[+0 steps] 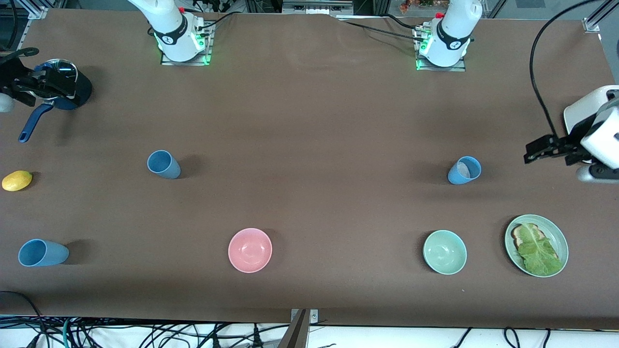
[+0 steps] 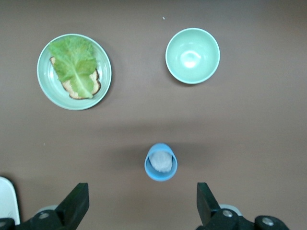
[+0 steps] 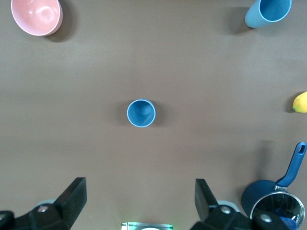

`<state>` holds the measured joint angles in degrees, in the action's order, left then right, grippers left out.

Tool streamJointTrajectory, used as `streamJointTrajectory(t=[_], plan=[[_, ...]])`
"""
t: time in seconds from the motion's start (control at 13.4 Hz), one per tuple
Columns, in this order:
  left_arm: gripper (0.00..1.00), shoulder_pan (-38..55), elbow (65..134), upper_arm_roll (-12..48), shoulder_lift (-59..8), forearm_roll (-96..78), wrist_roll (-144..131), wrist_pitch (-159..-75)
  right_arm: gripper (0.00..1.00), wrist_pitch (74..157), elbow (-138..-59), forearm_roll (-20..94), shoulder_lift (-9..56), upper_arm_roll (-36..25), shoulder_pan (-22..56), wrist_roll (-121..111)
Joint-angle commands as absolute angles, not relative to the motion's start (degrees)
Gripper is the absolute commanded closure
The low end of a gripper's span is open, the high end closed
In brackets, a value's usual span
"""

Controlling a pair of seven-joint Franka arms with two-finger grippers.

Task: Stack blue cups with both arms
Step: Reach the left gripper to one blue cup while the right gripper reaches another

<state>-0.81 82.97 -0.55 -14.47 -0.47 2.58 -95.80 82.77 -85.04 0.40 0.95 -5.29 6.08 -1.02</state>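
Left gripper (image 2: 140, 203): fingers spread wide, empty, raised above the table at the left arm's end. One blue cup (image 2: 160, 162) (whitish inside) stands upright just ahead of the gap between its fingers.

Right gripper (image 3: 138, 201): fingers likewise spread wide, empty. A second blue cup (image 3: 141, 113) stands upright ahead of its fingers; a third blue cup (image 3: 267, 12) lies well apart from them.

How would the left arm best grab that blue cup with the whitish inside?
The cup stands upright and apart from other things, mouth up. The open left gripper would likely do best descending from above, one finger inside the rim and one outside, or pinching across its narrow body.
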Motion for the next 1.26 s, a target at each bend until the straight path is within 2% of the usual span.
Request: streamJointTrajectory(t=[0.0,0.22,0.52,0.67,0.89,0.97,1.04,1.19], plan=[[0.01,-1.0,83.4,-0.7,-17.6,-0.4,3.8,-99.2,0.00,81.8,-84.6,0.5,0.4,-5.3,6.0,-1.8],[0.01,-1.6,84.3,-0.7,-21.2,-0.4,3.9,-103.0,0.00,81.8,-84.8,0.6,0.4,-5.1,6.0,-1.9],[0.01,-1.9,94.6,-0.7,-21.5,-0.3,4.0,-116.6,0.00,83.6,-89.3,0.5,0.4,-5.4,6.0,-2.6],[0.01,-1.9,98.4,-0.8,-21.5,-0.3,4.0,-121.2,0.00,86.9,-93.8,0.4,-0.6,-5.7,5.9,-4.6],[0.01,-2.0,105.4,-0.9,-20.9,-0.1,4.0,-128.2,0.00,97.2,-106.7,0.0,-5.3,-6.1,5.9,-5.7],[0.01,-2.1,107.3,-0.9,-20.6,1.0,4.0,-130.3,0.03,100.2,-110.4,-0.3,-6.3,-6.5,5.9,-5.7],[0.01,-2.4,109.1,-0.8,-20.1,1.5,4.0,-131.9,0.11,102.6,-113.2,-0.4,-6.8,-6.7,5.9,-5.7],[0.01,-2.7,111.3,-0.8,-18.7,1.5,4.0,-132.6,0.36,107.3,-117.9,-0.4,-6.7,-7.1,5.9,-5.7]])
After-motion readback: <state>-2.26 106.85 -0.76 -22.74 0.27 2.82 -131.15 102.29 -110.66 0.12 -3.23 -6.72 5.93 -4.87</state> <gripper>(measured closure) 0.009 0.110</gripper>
